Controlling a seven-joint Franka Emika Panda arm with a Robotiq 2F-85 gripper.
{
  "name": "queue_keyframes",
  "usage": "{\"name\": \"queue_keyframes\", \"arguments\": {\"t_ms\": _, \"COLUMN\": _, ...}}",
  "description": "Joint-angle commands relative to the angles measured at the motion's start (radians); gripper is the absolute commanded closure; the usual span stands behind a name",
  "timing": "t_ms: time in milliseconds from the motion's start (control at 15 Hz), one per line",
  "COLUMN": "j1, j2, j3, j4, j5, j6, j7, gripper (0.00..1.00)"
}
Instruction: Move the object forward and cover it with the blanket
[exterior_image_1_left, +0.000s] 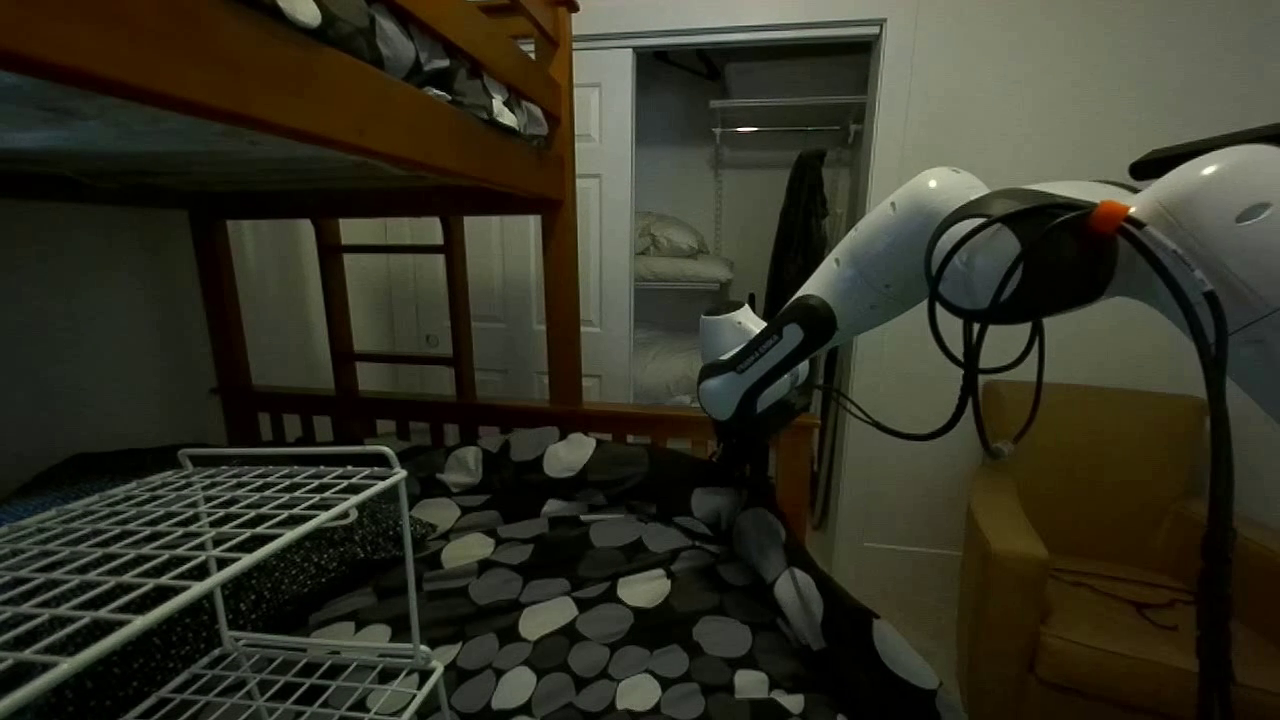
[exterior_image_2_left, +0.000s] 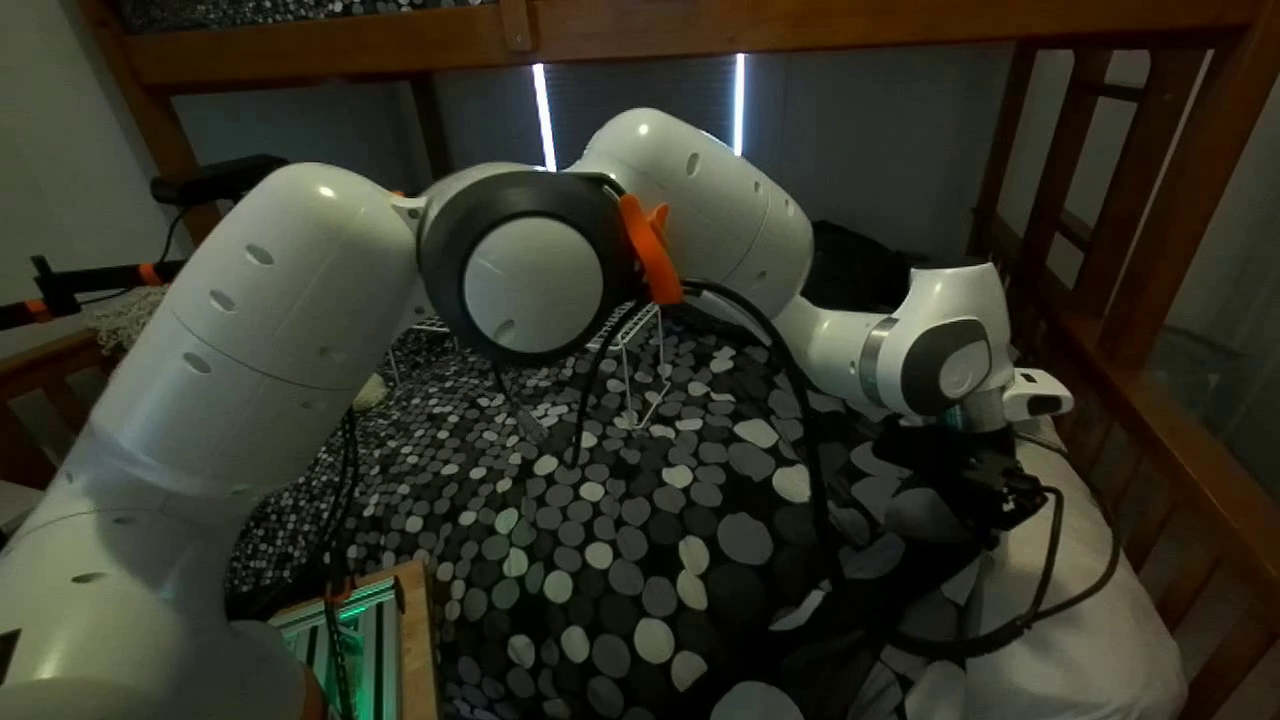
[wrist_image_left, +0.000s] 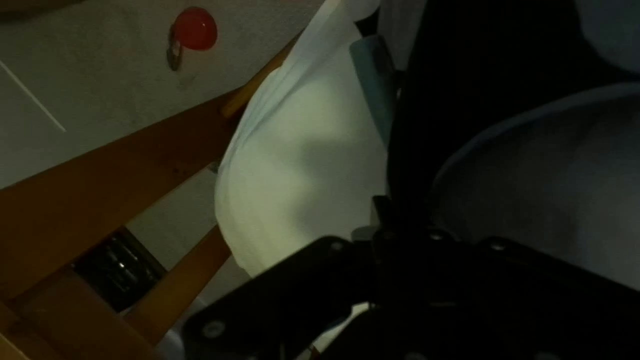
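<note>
If looking for the big, soft, black cloth blanket (exterior_image_1_left: 605, 590) with round white and grey spots, find it spread over the lower bed of the brown wooden bunk bed (exterior_image_1_left: 562, 300). In both exterior views, see it bumpy with folds and raised into a ridge near the end rail (exterior_image_1_left: 650, 417). At that ridge, find the black two-fingered gripper (wrist_image_left: 397, 217), closed, with blanket cloth pinched in it. In the wrist view, see blanket to one side and plump white bedding (wrist_image_left: 290, 185) to the other; cannot tell if pillow or mattress. Along the line between them, spot a straight-edged blue-green thing (wrist_image_left: 371, 85), partly hidden; cannot tell what. Past the wood of the bed, notice a shiny red round thing (wrist_image_left: 196, 28). Up from the gripper, follow the white and black robot arm (exterior_image_1_left: 885, 245), with loopy black cables (exterior_image_1_left: 1217, 480) and an orange clip (exterior_image_1_left: 1108, 217). On the bed, well apart from the gripper, see the white wire rack (exterior_image_1_left: 218, 577) with two shelves. Farther off, find an open closet (exterior_image_1_left: 748, 185) with pale pillows (exterior_image_1_left: 670, 238) and dark hanging clothes (exterior_image_1_left: 797, 225), then a boxy yellow-brown armchair (exterior_image_1_left: 1120, 435).
</note>
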Motion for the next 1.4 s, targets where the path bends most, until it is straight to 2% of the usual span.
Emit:
{"name": "queue_keyframes", "arguments": {"t_ms": 0, "j1": -0.035, "j2": 0.125, "j3": -0.032, "j4": 0.164, "j5": -0.017, "j6": 0.015, "j7": 0.033, "gripper": 0.99}}
{"name": "queue_keyframes", "arguments": {"t_ms": 200, "j1": -0.043, "j2": 0.210, "j3": -0.066, "j4": 0.277, "j5": -0.028, "j6": 0.020, "j7": 0.064, "gripper": 0.99}}
{"name": "queue_keyframes", "arguments": {"t_ms": 267, "j1": -0.044, "j2": 0.122, "j3": -0.032, "j4": 0.166, "j5": -0.008, "j6": 0.009, "j7": 0.024, "gripper": 0.99}}
{"name": "queue_keyframes", "arguments": {"t_ms": 333, "j1": -0.046, "j2": 0.138, "j3": -0.035, "j4": 0.184, "j5": -0.008, "j6": 0.010, "j7": 0.026, "gripper": 0.96}}
{"name": "queue_keyframes", "arguments": {"t_ms": 800, "j1": -0.044, "j2": 0.136, "j3": -0.031, "j4": 0.186, "j5": -0.007, "j6": 0.009, "j7": 0.024, "gripper": 0.96}}
{"name": "queue_keyframes", "arguments": {"t_ms": 867, "j1": -0.044, "j2": 0.136, "j3": -0.031, "j4": 0.186, "j5": -0.007, "j6": 0.009, "j7": 0.024, "gripper": 0.99}}
{"name": "queue_keyframes", "arguments": {"t_ms": 1333, "j1": -0.074, "j2": 0.285, "j3": -0.063, "j4": 0.404, "j5": 0.000, "j6": 0.065, "j7": 0.084, "gripper": 0.99}}
